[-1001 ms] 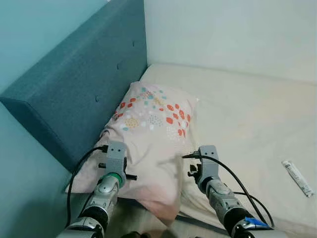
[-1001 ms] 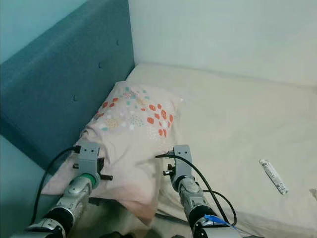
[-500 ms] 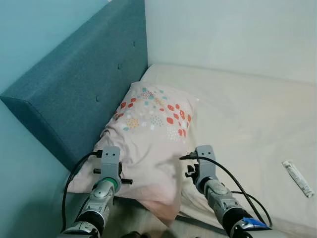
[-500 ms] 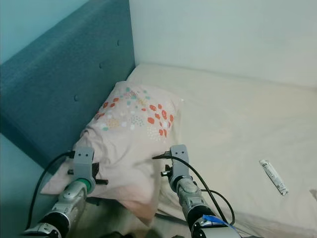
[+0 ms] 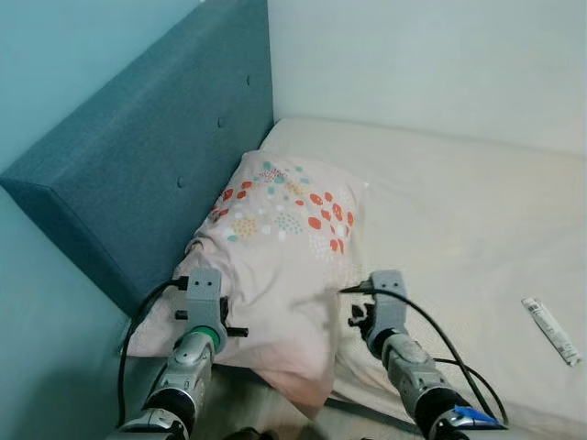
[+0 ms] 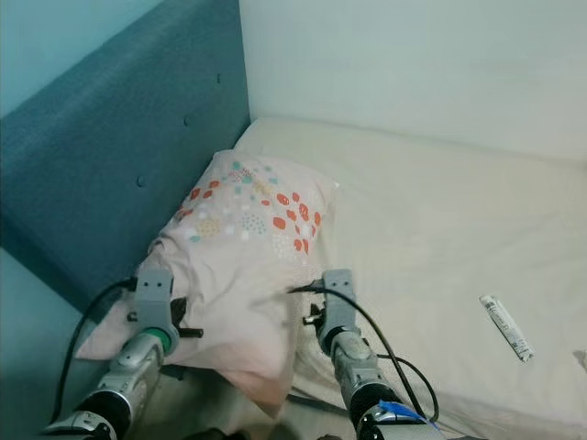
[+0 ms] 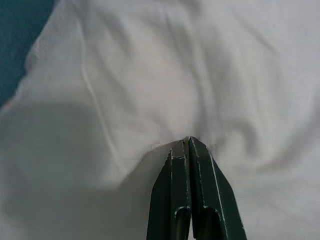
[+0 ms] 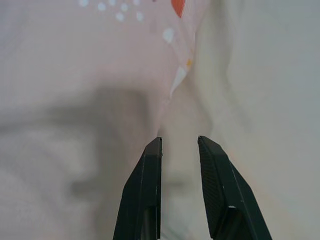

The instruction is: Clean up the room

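Since a moment ago your left gripper (image 7: 189, 141) has dropped back toward the pillow's near edge, and the right gripper (image 8: 179, 142) has hardly moved; the pillow (image 5: 275, 266) itself lies where it was. You have the left claw pressed fully together with its tips pushed against the pale pillow cloth; whether any fabric is pinched between them cannot be told. Your right claw stands a little apart and holds nothing, its tips just short of the pillow's side seam, which lies straight ahead of it. Beyond both claws the pillow leans against the blue headboard (image 5: 138, 174). Well off to the right claw's outer side, a small white tube (image 5: 550, 328) lies on the cream mattress (image 5: 459, 220).
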Available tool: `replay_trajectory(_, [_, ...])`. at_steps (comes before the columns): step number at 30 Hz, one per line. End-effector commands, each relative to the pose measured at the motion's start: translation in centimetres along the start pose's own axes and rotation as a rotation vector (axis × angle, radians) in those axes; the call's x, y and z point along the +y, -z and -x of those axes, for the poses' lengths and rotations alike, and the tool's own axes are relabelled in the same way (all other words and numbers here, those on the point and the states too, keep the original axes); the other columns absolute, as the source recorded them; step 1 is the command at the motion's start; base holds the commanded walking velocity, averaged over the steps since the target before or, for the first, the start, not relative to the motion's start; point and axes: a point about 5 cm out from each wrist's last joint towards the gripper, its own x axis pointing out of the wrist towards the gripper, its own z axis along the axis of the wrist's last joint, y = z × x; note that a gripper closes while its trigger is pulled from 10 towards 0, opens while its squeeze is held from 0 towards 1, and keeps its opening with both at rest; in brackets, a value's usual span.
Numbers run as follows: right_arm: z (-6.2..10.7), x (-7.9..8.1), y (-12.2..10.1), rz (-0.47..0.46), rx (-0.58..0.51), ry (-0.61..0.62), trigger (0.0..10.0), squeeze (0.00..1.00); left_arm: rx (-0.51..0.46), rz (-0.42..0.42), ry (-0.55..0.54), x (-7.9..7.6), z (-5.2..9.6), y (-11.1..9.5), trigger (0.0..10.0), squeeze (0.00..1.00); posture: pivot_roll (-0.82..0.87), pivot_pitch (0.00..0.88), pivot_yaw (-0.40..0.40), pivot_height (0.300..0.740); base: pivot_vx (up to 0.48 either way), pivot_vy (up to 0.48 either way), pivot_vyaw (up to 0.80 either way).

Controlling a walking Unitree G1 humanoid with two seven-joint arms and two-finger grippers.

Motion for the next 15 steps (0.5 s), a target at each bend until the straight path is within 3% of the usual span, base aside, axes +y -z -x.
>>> replay_trajectory(1, [-0.1,0.6,-0.1,0.051,-0.001,-0.017,10.0,0.00,0.031,0.004,-0.025,0.8,0.3,0.7,10.0,0.00,0.11,0.000,0.086,0.740,0.000,0.000,0.00])
replay_trajectory(4, [-0.1,0.4,-0.1,0.061,0.004,-0.001,10.0,0.00,0.044,-0.035,-0.044,1.2,0.3,0.8,10.0,0.00,0.11,0.000,0.085,0.740,0.000,0.000,0.00])
replay_trajectory(7, [0.1,-0.4,0.4,-0.005,0.030,0.057,10.0,0.00,0.063,-0.019,-0.072,1.5,0.4,1.0,10.0,0.00,0.11,0.000,0.080,0.740,0.000,0.000,0.00])
replay_trajectory(15, [0.2,0.0,0.4,-0.039,-0.006,0.015,10.0,0.00,0.069,-0.019,-0.021,0.7,0.6,1.7,10.0,0.00,0.10,0.000,0.079,0.740,0.000,0.000,0.00])
